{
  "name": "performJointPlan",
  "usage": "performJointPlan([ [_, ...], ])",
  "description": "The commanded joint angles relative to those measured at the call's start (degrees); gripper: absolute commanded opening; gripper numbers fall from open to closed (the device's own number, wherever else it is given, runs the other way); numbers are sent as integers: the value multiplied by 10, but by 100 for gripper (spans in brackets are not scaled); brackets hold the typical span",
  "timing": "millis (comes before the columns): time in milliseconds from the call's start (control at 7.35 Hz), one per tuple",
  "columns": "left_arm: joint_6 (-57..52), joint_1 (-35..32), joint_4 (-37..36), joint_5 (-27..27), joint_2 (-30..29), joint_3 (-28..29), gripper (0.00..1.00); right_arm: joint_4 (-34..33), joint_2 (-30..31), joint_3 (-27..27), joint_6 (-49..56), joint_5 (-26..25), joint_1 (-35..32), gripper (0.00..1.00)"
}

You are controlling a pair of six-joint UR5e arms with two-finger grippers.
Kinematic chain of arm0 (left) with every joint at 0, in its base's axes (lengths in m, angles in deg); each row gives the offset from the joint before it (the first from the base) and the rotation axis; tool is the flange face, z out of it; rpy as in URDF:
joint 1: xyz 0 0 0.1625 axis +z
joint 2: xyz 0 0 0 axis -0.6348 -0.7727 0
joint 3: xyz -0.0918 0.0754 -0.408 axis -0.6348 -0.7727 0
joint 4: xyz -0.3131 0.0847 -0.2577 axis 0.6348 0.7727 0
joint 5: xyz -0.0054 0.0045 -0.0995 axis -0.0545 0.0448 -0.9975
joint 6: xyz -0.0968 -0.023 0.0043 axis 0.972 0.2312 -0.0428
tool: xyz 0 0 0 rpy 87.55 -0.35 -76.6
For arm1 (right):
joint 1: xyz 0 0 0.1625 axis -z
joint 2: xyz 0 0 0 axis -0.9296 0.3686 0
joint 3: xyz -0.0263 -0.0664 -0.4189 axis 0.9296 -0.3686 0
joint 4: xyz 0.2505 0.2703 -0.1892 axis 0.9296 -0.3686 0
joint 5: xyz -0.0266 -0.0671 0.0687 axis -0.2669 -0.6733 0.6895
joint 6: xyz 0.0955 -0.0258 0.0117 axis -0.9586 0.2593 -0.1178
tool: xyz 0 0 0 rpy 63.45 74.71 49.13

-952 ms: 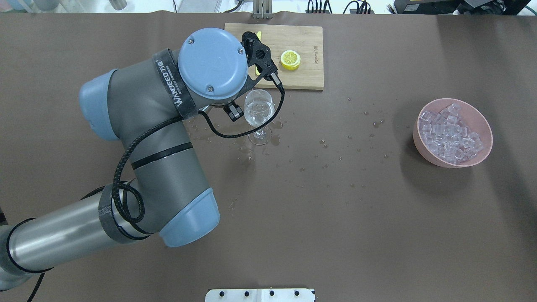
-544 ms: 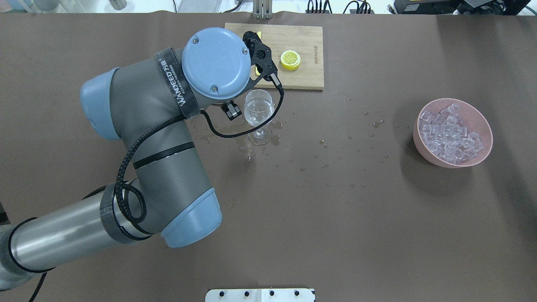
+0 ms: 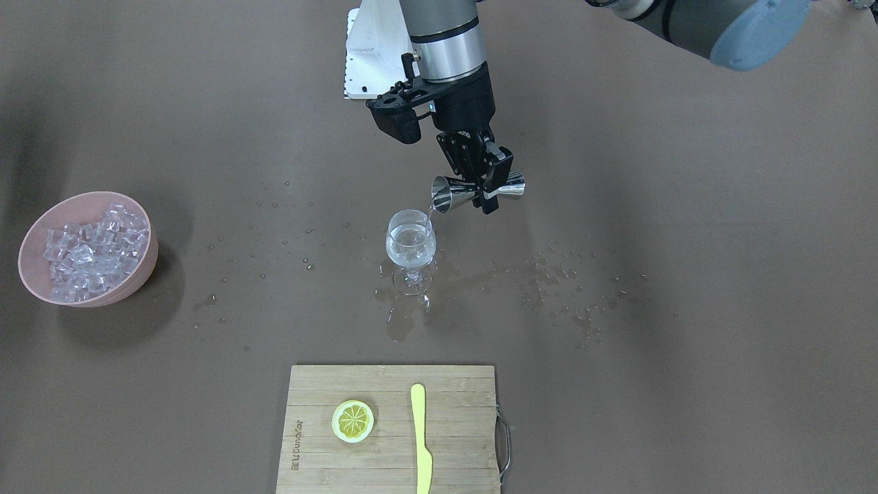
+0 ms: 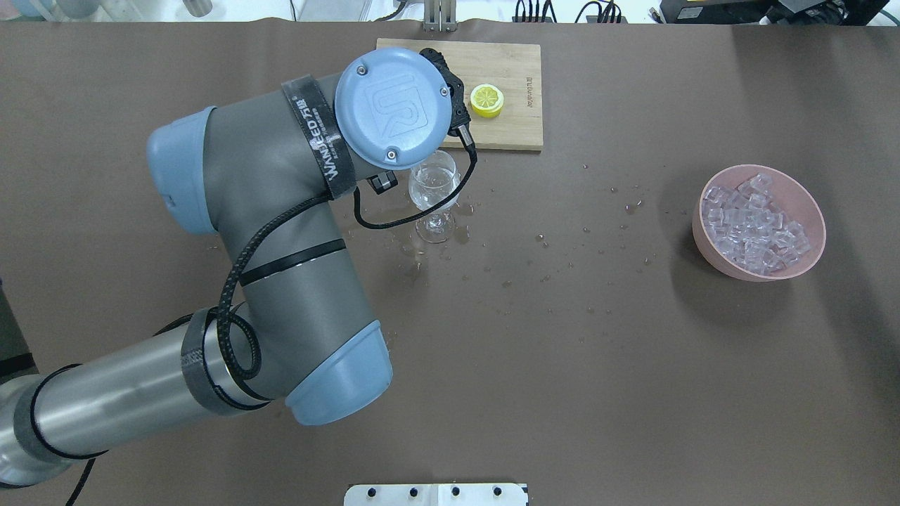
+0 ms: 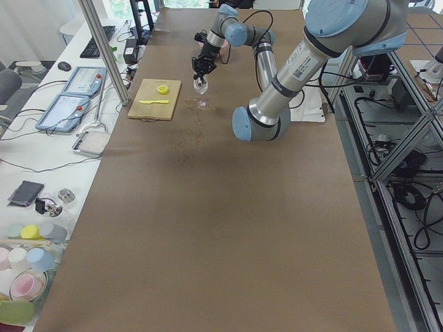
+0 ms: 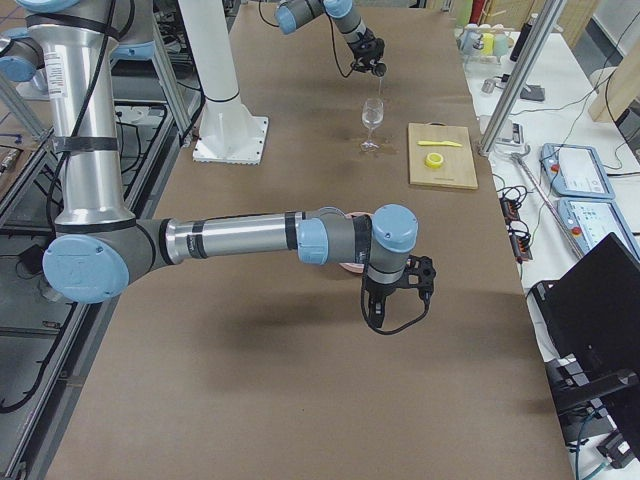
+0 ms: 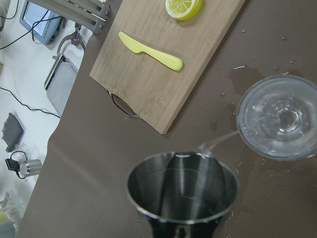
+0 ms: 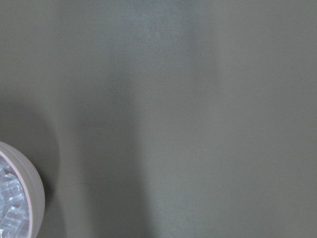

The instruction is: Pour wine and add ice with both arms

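Now my left gripper is clamped on the waist of the double-ended steel jigger, tipped so a thin stream of clear wine runs into the stemmed glass mid-table. Since a second ago that arm's blue wrist cap has swung right. The glassy ice cubes lie heaped in the pink bowl, far right. My right gripper hangs near it; how far its fingers are spread I cannot tell.

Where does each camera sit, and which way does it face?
Front-facing: across the table, facing robot; left gripper tips jigger.
Overhead: behind the robot, looking down; left arm.
Exterior left: table's end; left arm near.
Exterior right: opposite end; right arm near.
Left wrist: down onto jigger, glass.
Right wrist: down onto table, bowl rim.
All but right wrist share the glass.
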Motion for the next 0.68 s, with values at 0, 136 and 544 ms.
performJointPlan([
  [0,-1,16,-20,26,-14,11,0,1,0,-6,1,1,0,100],
  [136,-1,31,-28,44,-19,14,0,1,0,-7,1,1,0,100],
  [544,-9,42,-64,75,-32,28,0,1,0,-9,0,2,1,100],
])
